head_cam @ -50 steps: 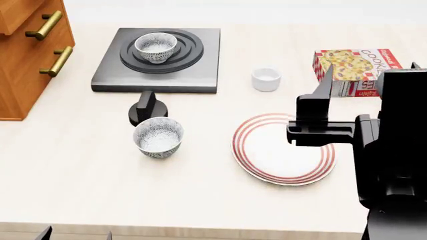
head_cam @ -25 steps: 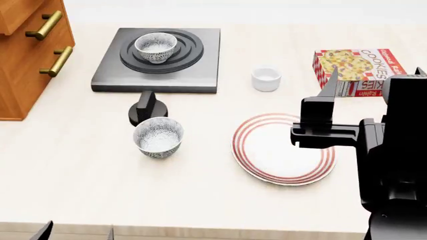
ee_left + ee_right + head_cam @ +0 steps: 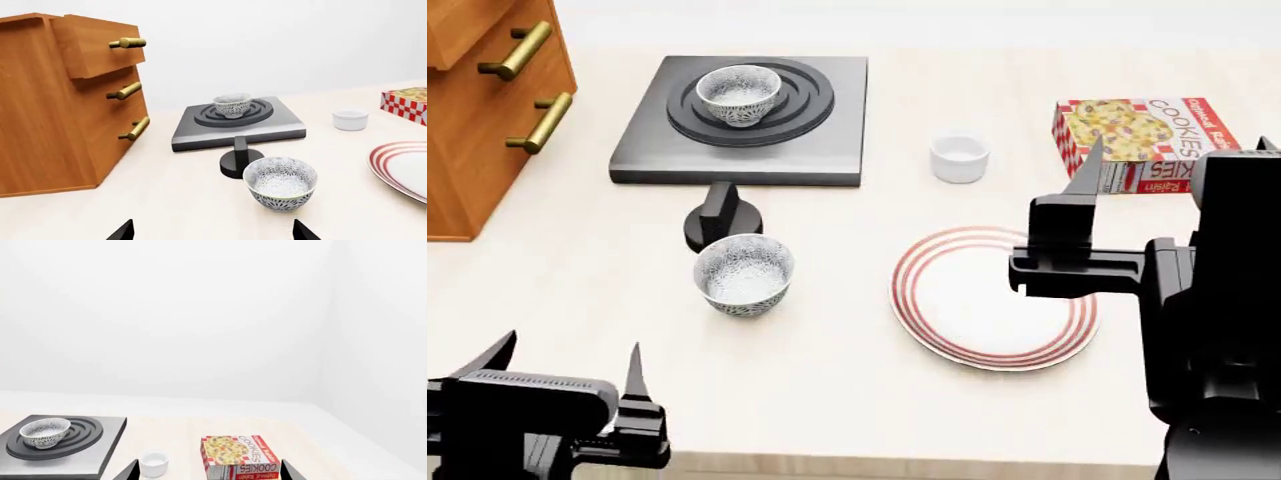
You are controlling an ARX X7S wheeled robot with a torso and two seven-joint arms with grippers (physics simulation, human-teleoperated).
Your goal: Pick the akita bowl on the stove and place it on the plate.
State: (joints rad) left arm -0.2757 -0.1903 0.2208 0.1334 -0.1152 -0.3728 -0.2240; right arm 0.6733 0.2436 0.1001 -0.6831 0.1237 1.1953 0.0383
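- The akita bowl [image 3: 739,94] sat upright in the middle of the ringed burner on the stove [image 3: 745,120], at the far left of the tabletop [image 3: 827,390]; nothing touched it.
- Its look-alike bowl [image 3: 745,273] stood on the bare tabletop nearer to me, just beside the black knob [image 3: 721,217] that sat in front of the stove.
- The plate [image 3: 994,297] lay flat to the right of that second bowl, well apart from the stove, with nothing on it.
- My left gripper [image 3: 563,375] hovered low at the near edge of the tabletop, fingers spread and holding nothing, the second bowl straight ahead of it in the left wrist view.
- My right gripper [image 3: 1085,170] hung above the plate's far right side; its fingertips looked spread in the right wrist view, and it held nothing.
- A small white cup [image 3: 960,158] stood between the stove and a cookie box [image 3: 1141,140].
- A wooden drawer cabinet [image 3: 487,100] with brass handles stood just left of the stove.
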